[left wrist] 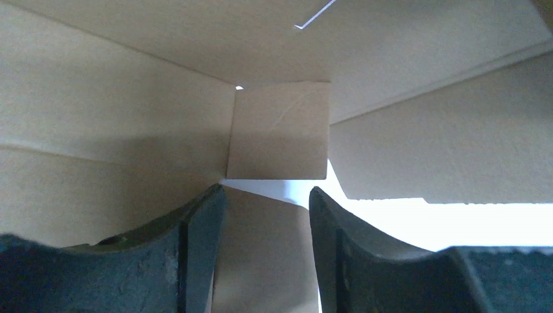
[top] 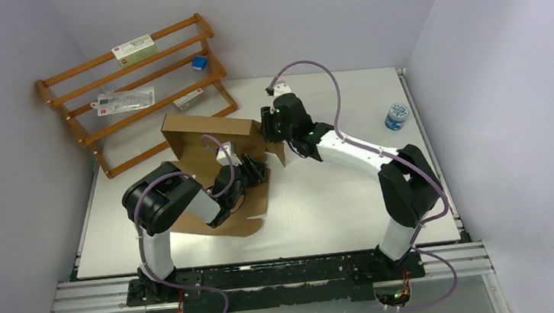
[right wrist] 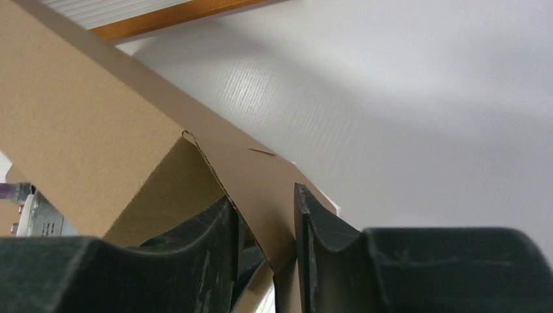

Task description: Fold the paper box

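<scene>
Fingers of my right gripper [right wrist: 263,199] straddle the right-end flap of the paper box [top: 189,136], clamped or not I cannot tell; left gripper [left wrist: 267,195] open inside it, left of table [top: 354,195] centre; walls half raised, so next, I judge, fold this flap inward, squarely.

The left arm folds low with its elbow raised and its forearm reaching forward and right. The left gripper [top: 254,171] has its jaws standing apart. The right arm stretches forward and left, wrist bent down. The right gripper [top: 271,126] straddles a flap of the paper box [top: 204,144], jaws narrowly parted; whether they pinch it is unclear.
</scene>
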Robot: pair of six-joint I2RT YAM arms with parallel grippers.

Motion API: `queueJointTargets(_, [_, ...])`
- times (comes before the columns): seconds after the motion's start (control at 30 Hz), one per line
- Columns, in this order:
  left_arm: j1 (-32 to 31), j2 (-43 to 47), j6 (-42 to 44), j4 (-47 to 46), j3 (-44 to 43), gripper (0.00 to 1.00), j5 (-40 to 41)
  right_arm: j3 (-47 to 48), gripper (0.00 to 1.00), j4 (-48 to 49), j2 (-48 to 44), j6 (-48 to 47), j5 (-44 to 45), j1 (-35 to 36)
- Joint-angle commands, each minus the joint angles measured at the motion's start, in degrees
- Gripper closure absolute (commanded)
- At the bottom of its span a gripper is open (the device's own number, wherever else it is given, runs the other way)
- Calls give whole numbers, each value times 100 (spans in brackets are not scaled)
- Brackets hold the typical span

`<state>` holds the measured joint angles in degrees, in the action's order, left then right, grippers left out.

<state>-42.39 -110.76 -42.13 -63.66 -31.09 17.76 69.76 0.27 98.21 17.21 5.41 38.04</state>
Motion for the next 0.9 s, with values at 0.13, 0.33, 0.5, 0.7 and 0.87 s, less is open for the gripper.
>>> queueJointTargets(0.13, [198, -5, -704, -130, 476, 48, 422, 217, 73, -877, -45, 65, -512, 62])
queueJointTargets(0.33, [284, 44, -1061, -320, 655, 53, 586, 262, 75, -1136, -169, 142, -804, 54])
queueJointTargets(0.5, [284, 70, -1008, -165, 559, 54, 566, 211, 76, -1111, -298, 440, -1047, 49])
queueJointTargets(0.7, [284, -25, -1216, -507, 739, 57, 541, -82, 75, -650, -491, 1078, -1475, 53])
queueJointTargets(0.87, [292, 90, -1186, -508, 777, 58, 441, -193, 74, -372, -601, 1370, -1368, 60])
